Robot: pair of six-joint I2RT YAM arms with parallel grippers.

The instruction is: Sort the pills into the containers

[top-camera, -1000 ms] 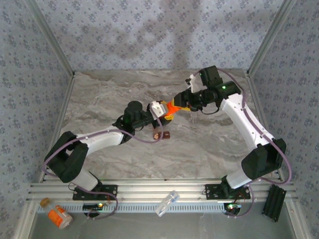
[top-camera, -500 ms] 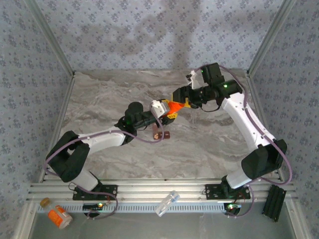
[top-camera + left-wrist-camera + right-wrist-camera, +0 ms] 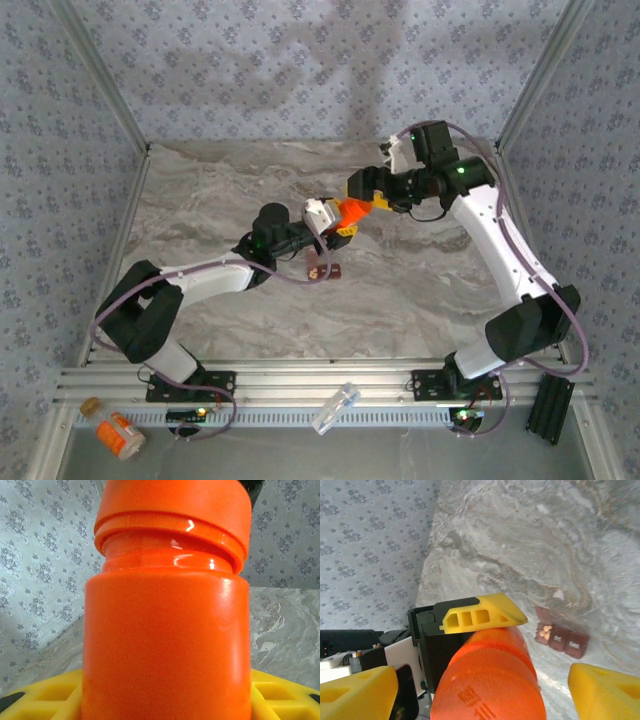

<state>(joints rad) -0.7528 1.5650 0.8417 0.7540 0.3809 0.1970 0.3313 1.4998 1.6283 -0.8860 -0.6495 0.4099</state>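
My left gripper is shut on an all-orange pill bottle, held above the table; in the left wrist view the bottle stands between yellow fingers, its orange cap on. My right gripper is open at the cap end. In the right wrist view its yellow fingers stand wide apart either side of the cap without touching it. The dark red-brown container lies on the table below the bottle; one compartment is open with small pale pills in it.
A labelled orange bottle lies off the table at the near left. A clear plastic tube rests on the front rail, and a black block at the near right. Patterned walls close in the marble table on three sides.
My right gripper has drawn a little back from the bottle's cap end, its wrist rising. The left gripper has lifted the bottle slightly.
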